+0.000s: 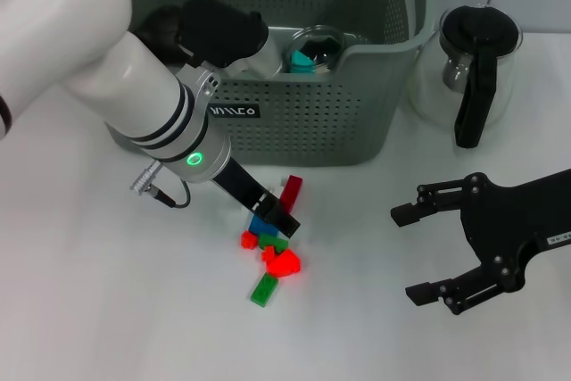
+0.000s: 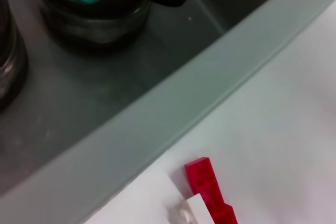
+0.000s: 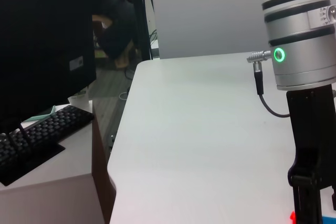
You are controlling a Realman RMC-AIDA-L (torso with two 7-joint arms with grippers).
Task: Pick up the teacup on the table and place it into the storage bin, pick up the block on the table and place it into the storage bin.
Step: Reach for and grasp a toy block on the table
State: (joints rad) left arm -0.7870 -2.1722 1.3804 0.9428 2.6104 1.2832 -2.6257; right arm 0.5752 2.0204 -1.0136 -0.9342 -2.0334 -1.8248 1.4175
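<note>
From the head, the left hand [image 1: 284, 211] hovers open over a red block [image 1: 291, 192] before the storage bin [image 1: 357, 122], the right hand [image 1: 426, 252] idling open; its wrist shows the teacup [image 2: 94, 3] binned, block [image 2: 210, 190] outside the rim.

Office or lab workspace: white table [image 3: 199, 129], black monitor [image 3: 44, 40] and keyboard [image 3: 39, 135] on adjoining desk, seated person [image 3: 113, 3] behind.

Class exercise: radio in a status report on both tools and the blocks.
Left tool over dark red block, beside storage bin. Right tool open, idle. Teacup in bin.
</note>
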